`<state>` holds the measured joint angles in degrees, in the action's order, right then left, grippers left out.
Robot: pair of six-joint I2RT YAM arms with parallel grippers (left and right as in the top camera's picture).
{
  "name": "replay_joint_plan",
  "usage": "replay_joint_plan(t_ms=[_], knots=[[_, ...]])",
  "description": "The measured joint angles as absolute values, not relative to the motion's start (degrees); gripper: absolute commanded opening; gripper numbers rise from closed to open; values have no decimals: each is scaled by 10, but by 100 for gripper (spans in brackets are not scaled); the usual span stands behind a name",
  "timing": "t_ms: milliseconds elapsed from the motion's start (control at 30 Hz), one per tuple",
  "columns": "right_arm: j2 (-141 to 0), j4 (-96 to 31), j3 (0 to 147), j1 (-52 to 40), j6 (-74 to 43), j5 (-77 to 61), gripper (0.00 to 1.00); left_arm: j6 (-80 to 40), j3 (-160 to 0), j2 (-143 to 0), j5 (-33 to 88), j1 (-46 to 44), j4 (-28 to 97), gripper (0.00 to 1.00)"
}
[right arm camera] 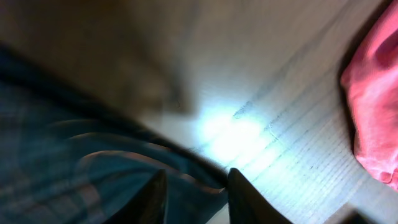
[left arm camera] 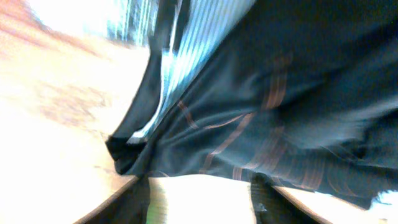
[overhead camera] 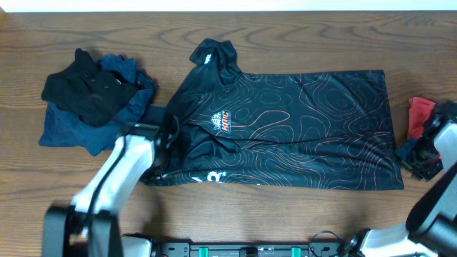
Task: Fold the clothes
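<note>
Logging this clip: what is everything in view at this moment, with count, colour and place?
jersey: one, black with orange-pink contour lines and a small logo, spread flat across the middle of the table
pile of dark clothes: one heap, black and navy, far left of the table, beside the jersey
red cloth: one, red, at the right edge, past the jersey's side
table: one, brown wood grain, under everything
left arm: one, white, reaching to the jersey's left side
left tool: one, dark, fingers apart, at the jersey's edge
right arm: one, white and black, near right corner
right tool: one, dark, fingers apart, by the jersey's right edge
</note>
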<state>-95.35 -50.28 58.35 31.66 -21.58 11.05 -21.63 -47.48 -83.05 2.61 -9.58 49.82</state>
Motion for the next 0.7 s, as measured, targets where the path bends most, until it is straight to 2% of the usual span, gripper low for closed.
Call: replay_joint_plan(t_ms=[133, 167, 233, 367, 700], knots=[[-875, -482, 589, 315, -192, 54, 48, -197, -508, -754, 34, -96, 444, 76], [-859, -479, 592, 312, -184, 40, 55, -189, -520, -745, 40, -96, 425, 77], [-827, -475, 599, 304, -164, 6, 59, -168, -547, -744, 53, -96, 393, 80], [-797, -469, 604, 280, -123, -50, 59, -126, -617, -799, 71, -95, 355, 84], [-797, -471, 604, 232, -89, -88, 59, -29, -841, -1095, 104, -86, 249, 88]])
